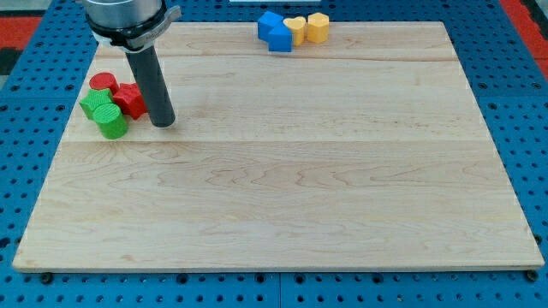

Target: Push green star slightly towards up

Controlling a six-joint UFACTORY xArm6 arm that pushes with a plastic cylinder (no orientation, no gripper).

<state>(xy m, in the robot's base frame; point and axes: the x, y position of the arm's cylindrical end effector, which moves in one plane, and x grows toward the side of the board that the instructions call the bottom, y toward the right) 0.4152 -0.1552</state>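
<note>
The green star [97, 104] lies near the board's left edge, in a tight cluster. A green cylinder [113, 125] touches it at its lower right. A red cylinder [103, 83] sits just above it and a red star [131, 101] to its right. My tip [163, 123] rests on the board just right of the red star and the green cylinder, apart from the green star. The rod rises from there to the view's top left.
At the board's top edge, right of centre, stand two blue blocks [275, 31], a yellow heart [294, 29] and a yellow hexagon [318, 26]. The wooden board [291, 188] lies on a blue perforated base.
</note>
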